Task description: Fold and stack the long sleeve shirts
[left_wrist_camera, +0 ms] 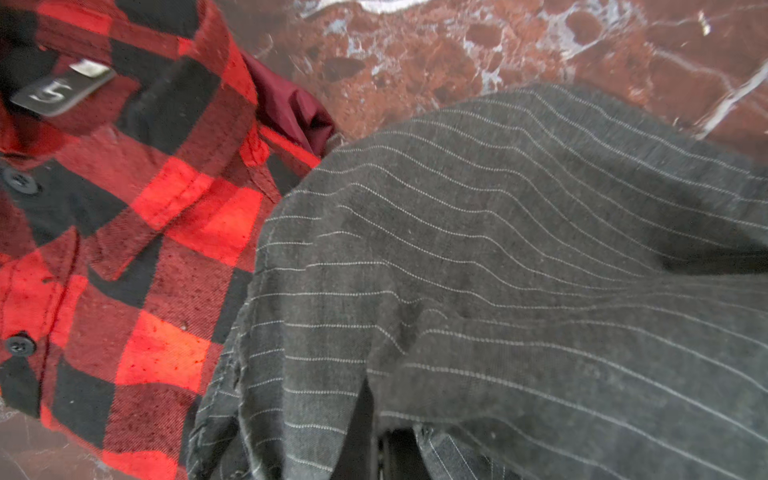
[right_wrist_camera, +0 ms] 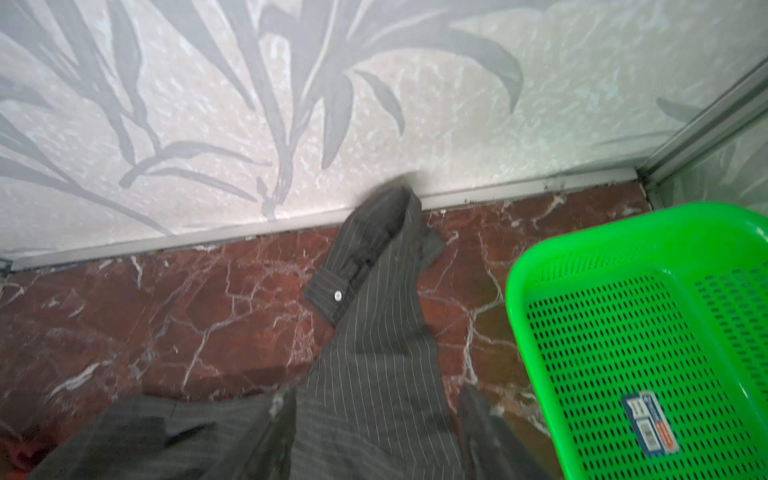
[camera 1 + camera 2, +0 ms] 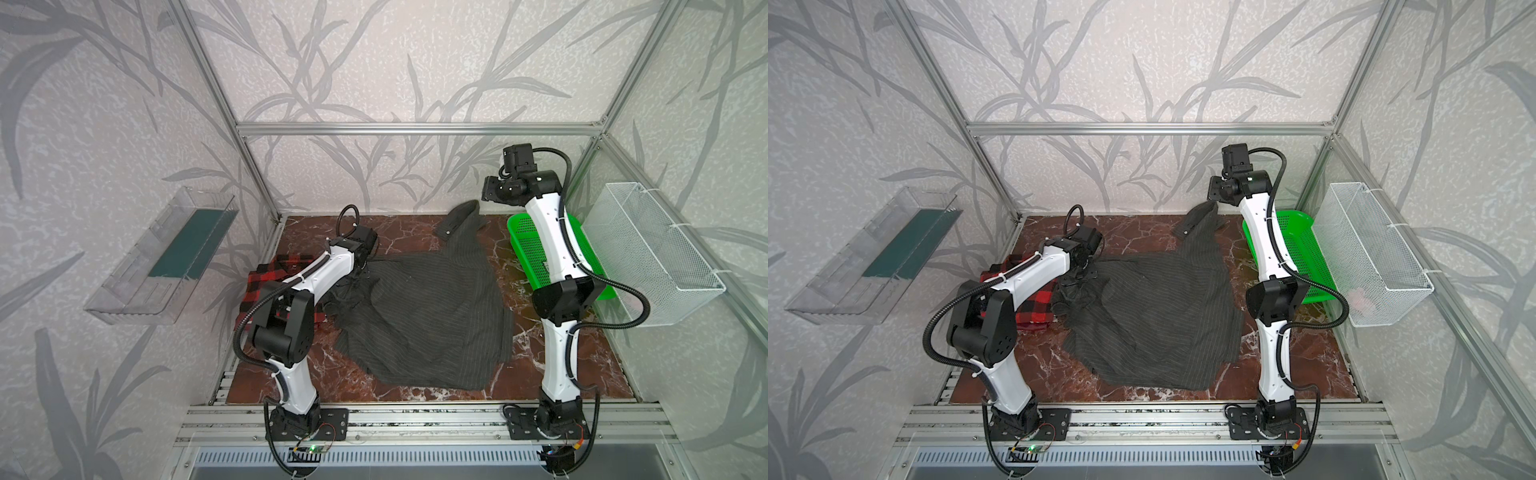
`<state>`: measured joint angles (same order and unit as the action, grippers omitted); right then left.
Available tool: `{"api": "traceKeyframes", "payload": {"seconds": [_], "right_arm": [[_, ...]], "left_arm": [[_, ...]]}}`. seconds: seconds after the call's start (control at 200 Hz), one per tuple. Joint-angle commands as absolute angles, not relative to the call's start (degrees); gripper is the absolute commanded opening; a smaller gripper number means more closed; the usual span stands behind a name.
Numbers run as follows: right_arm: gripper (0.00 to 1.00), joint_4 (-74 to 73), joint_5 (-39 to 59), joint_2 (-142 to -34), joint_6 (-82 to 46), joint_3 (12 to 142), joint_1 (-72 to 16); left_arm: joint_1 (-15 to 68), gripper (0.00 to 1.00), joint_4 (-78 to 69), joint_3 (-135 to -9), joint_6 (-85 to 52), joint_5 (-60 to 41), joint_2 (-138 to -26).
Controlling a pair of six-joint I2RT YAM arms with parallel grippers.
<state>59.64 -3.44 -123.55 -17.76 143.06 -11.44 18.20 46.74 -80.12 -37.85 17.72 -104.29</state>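
Left wrist view opens on the plaid shirt [image 1: 145, 249], a compact bundle butted against the left edge of the charcoal shirt [image 3: 428, 316], cloth touching cloth. Your left gripper [image 3: 360, 272] sits at that same edge. Its fingers are buried under fabric, but they're closed, and the puckers running in towards them tell me it's pinching the charcoal shirt.

That shirt sprawls across the middle of the table [image 3: 399, 243], rumpled and unfolded. Off its far right corner one sleeve [image 2: 374, 332] runs out to the back wall, its cuff [image 2: 332, 291] blurred.

High above that sleeve, your right gripper [image 2: 380, 415] shows its jaws spread, gripping nothing. Just right of the sleeve lies the green basket [image 2: 513, 299].

My read: the plaid looks done and the charcoal is at the spreading-out stage. Next you need the right gripper down on the sleeve or right shoulder, pulling against the left to flatten the body before any fold.
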Motion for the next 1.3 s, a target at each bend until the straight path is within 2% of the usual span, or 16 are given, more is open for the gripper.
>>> {"api": "traceKeyframes", "payload": {"seconds": [0.0, 0.06, 0.145, 0.385, 0.495, 0.565, 0.76, 0.91, 1.04, 1.18, 1.294], "right_arm": [[0.61, 57.92, 0.74, -111.56, -19.94, 124.97, -14.18], [0.61, 44.92, 3.34, -102.07, -22.86, 105.34, -15.82], [0.61, 32.23, 4.83, -92.09, -26.72, 86.47, -17.27], [0.60, 24.89, 5.64, -81.41, -32.64, 60.60, -24.93], [0.53, 20.60, 5.44, -79.98, -39.38, 50.22, -26.35], [0.52, 17.20, 3.70, -79.99, -42.03, 45.39, -26.71], [0.53, 17.92, 2.40, -85.78, -44.10, 44.15, -26.01], [0.53, 18.43, 6.22, -92.58, -43.88, 45.49, -19.76], [0.53, 21.79, 3.27, -96.71, -40.24, 49.99, -15.08], [0.54, 24.40, -2.35, -100.27, -37.00, 56.38, -12.28], [0.55, 26.25, -3.53, -105.03, -33.35, 63.84, -10.86]], "left_arm": [[17.46, 0.00, 50.83, -82.92, -39.97, 15.48, -105.22], [17.07, 0.00, 51.56, -83.92, -40.23, 14.45, -105.92], [16.56, 0.00, 51.84, -84.41, -40.44, 13.22, -106.43], [15.82, 0.00, 51.61, -84.93, -41.13, 10.66, -106.94], [15.49, 0.00, 51.33, -84.66, -41.47, 9.53, -106.88], [15.38, 0.00, 50.71, -84.10, -41.72, 8.90, -106.44], [15.21, 0.01, 49.18, -81.61, -43.03, 7.07, -105.41], [14.94, 0.04, 47.59, -78.91, -44.03, 5.77, -103.76], [14.65, 0.07, 47.24, -77.45, -44.04, 4.51, -102.82], [14.35, 0.16, 47.15, -76.99, -43.95, 3.93, -101.89], [14.31, 0.32, 47.67, -76.80, -43.86, 3.32, -100.52]]}}
